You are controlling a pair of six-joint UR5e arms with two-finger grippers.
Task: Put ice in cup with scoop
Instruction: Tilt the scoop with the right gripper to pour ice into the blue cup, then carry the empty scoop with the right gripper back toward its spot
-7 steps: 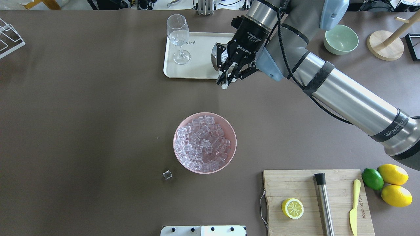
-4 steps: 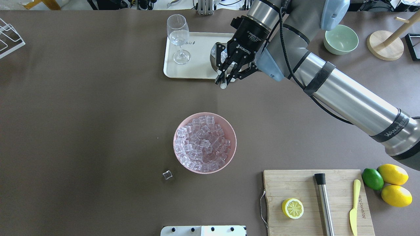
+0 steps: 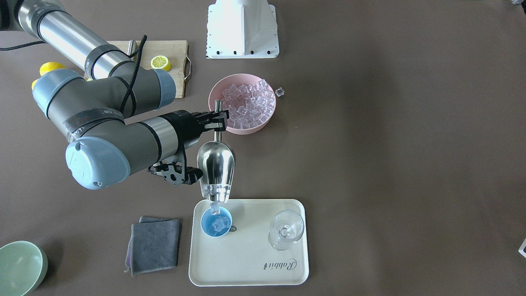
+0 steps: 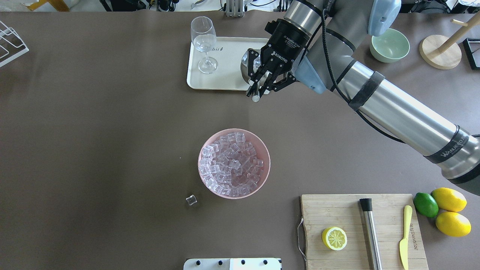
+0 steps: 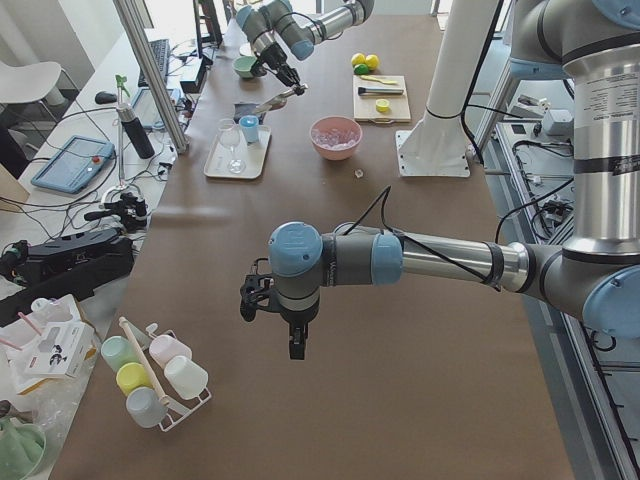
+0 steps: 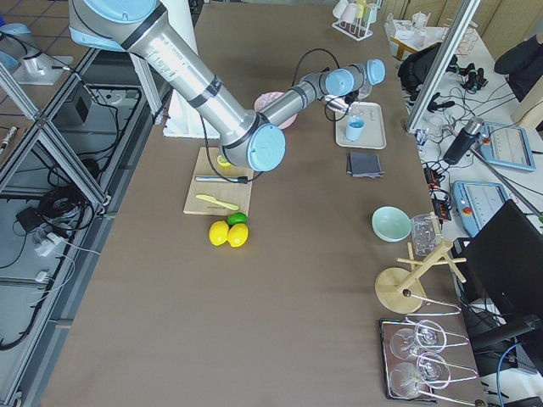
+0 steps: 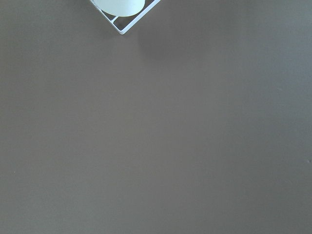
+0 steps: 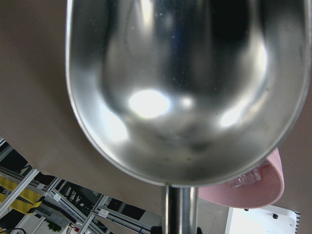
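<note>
My right gripper (image 3: 216,120) is shut on the thin rod handle of the steel scoop (image 3: 216,167). It holds the scoop tipped mouth-down over the small blue cup (image 3: 216,225) on the white tray (image 3: 246,267). Clear ice cubes (image 3: 214,204) sit at the scoop's mouth and drop toward the cup, which holds at least one cube. From overhead the gripper (image 4: 258,89) and scoop (image 4: 246,66) hide the cup. The scoop's trough (image 8: 185,87) fills the right wrist view. My left gripper (image 5: 290,335) hangs over bare table far from these; I cannot tell if it is open.
A pink bowl (image 4: 234,163) full of ice cubes stands mid-table, with one loose cube (image 4: 191,200) beside it. A stemmed glass (image 4: 204,41) stands on the tray. A grey cloth (image 3: 154,244), a green bowl (image 4: 389,45) and a cutting board (image 4: 337,213) with a steel cylinder (image 4: 369,232) lie around.
My right gripper and the scoop have stayed almost still. Everything else on the table has stayed where it was.
</note>
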